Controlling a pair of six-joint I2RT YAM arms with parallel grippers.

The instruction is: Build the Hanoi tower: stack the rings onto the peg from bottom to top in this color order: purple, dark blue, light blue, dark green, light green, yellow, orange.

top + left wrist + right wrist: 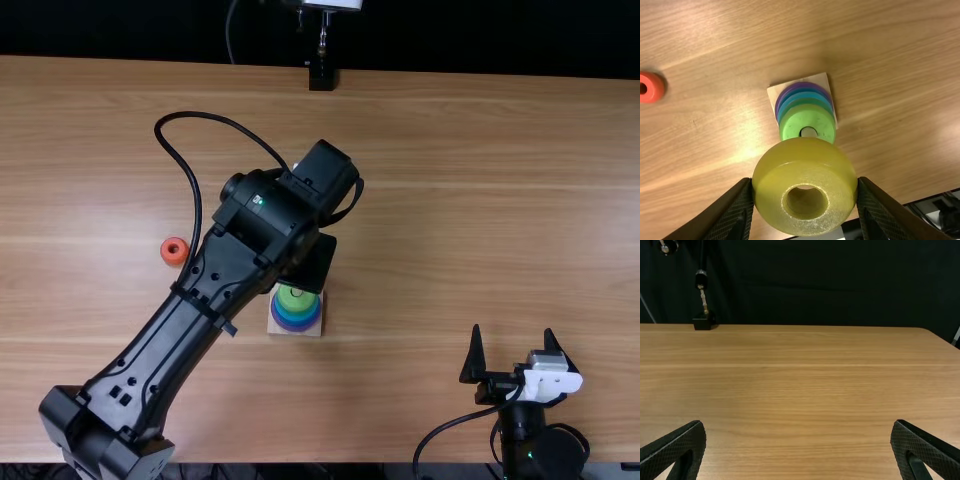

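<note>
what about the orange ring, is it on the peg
No, the orange ring lies on the table, apart from the peg.

Dark cloth (830,285) hanging behind a wooden table (480,180), black stand (322,76) rising at its far edge, light gleaming on the wood

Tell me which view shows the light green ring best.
The left wrist view: it shows the light green ring large, with the peg in its hole, though the yellow ring covers one edge. The top view shows it smaller, partly behind the left arm.

Left arm (215,270) above ring stack (296,302)
</note>
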